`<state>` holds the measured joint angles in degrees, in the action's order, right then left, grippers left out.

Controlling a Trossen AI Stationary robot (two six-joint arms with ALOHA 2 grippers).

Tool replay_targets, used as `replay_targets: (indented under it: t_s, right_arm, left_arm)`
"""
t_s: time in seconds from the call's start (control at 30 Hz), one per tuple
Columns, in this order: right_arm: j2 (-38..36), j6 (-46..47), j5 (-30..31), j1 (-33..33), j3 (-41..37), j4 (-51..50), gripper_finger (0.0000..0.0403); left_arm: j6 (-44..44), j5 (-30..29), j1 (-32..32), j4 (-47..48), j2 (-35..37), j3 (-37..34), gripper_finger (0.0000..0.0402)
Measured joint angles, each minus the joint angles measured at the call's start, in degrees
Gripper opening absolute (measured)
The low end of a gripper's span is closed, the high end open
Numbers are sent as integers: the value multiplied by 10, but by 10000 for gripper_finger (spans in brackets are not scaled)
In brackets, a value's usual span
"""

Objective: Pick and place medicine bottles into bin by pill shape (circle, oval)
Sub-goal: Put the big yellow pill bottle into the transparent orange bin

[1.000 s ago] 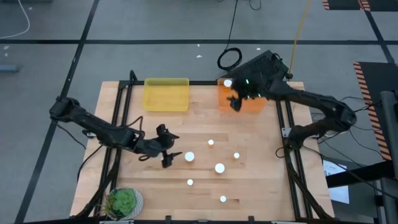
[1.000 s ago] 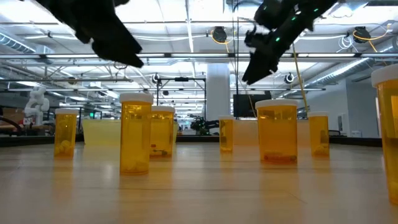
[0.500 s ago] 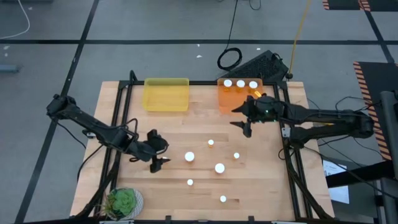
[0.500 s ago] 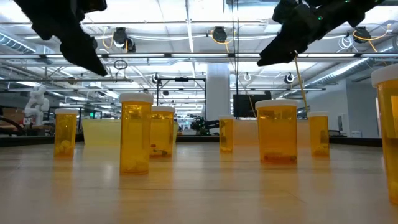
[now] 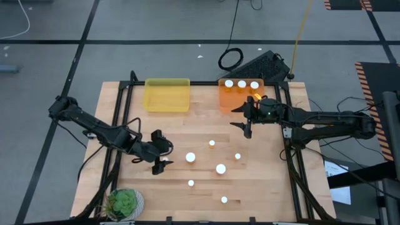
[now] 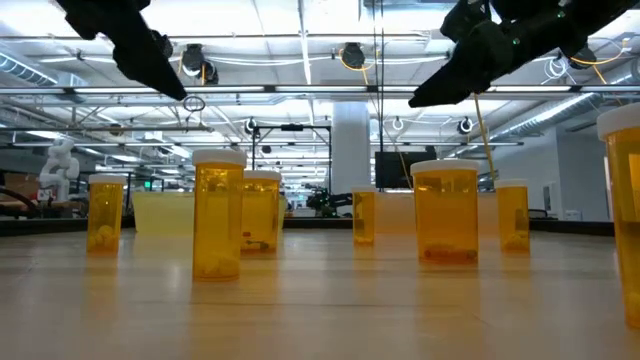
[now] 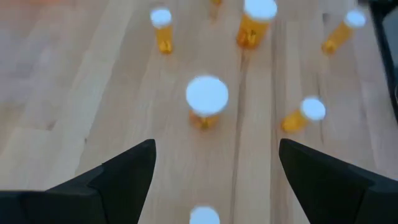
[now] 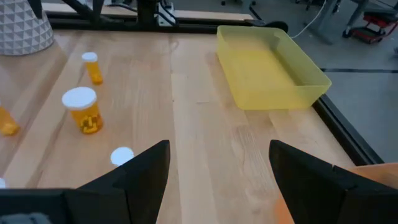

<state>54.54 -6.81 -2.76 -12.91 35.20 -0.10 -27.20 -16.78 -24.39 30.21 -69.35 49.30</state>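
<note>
Your left pincer (image 5: 160, 152) is spread and empty, the nearest medicine bottle (image 5: 190, 157) just below it on the table (image 5: 269, 181). Right pincer (image 5: 245, 119) is spread beside the orange bin (image 5: 224, 100).

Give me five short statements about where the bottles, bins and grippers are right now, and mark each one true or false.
1. Three medicine bottles stand in the orange bin. True.
2. The yellow bin holds two bottles. False: no bottle shows in it.
3. The left gripper is shut on a bottle. False: its fingers are open and hold nothing, with the nearest bottle, a small-capped bottle, standing below it.
4. The right gripper is open and empty, just off the orange bin over the table. True.
5. Six bottles are out on the table between the two grippers and its near edge. True.
</note>
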Motion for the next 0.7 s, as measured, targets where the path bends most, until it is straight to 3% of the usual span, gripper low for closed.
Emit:
replay_targets:
  t_s: [0.2, 0.5, 0.7]
  right_arm:
    - [0, -19, 0, 0, 0, -1, 270]
    - [0, -20, 0, -1, 0, -4, 270]
    - [0, -20, 0, -1, 0, -10, 270]
  left_arm:
    - [-9, 3, -5, 103, -52, 78, 346]
    - [81, 27, 36, 100, -147, 160, 346]
    - [132, 34, 66, 96, -194, 173, 346]
